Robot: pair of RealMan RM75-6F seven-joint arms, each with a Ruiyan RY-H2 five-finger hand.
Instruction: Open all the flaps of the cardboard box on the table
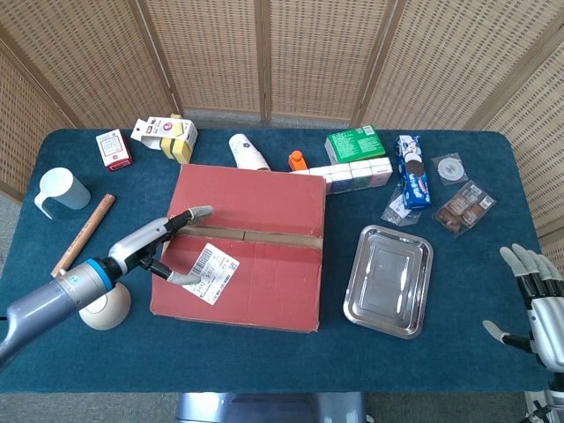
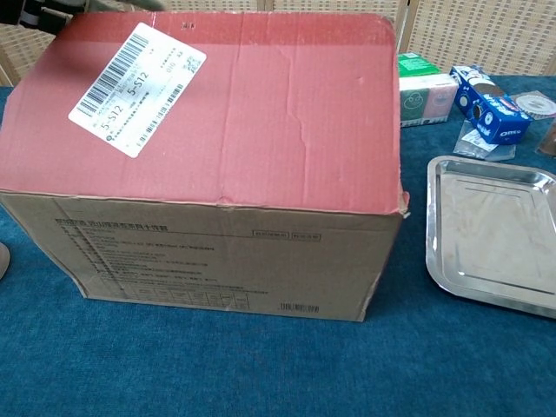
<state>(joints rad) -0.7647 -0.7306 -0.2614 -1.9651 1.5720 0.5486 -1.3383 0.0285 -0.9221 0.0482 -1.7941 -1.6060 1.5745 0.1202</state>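
Observation:
The cardboard box (image 1: 256, 264) stands mid-table with red top flaps; the chest view shows its brown front wall (image 2: 226, 252). The far flap (image 1: 251, 198) lies flat. The near flap (image 1: 269, 282), with a white barcode label (image 1: 211, 271), is tilted up a little at the seam. My left hand (image 1: 163, 242) is at the seam's left end, with fingers (image 1: 198, 211) along the flap's edge and thumb on top by the label, prying up the near flap. In the chest view only a dark bit of the left hand (image 2: 39, 10) shows. My right hand (image 1: 533, 300) hangs off the table's right front corner, fingers spread, holding nothing.
A steel tray (image 1: 389, 280) lies right of the box. An upside-down beige bowl (image 1: 104, 306), a wooden stick (image 1: 84, 234) and a cup (image 1: 62, 190) are to the left. Behind the box are a white bottle (image 1: 248, 152), a green box (image 1: 355, 144) and a cookie pack (image 1: 412, 172).

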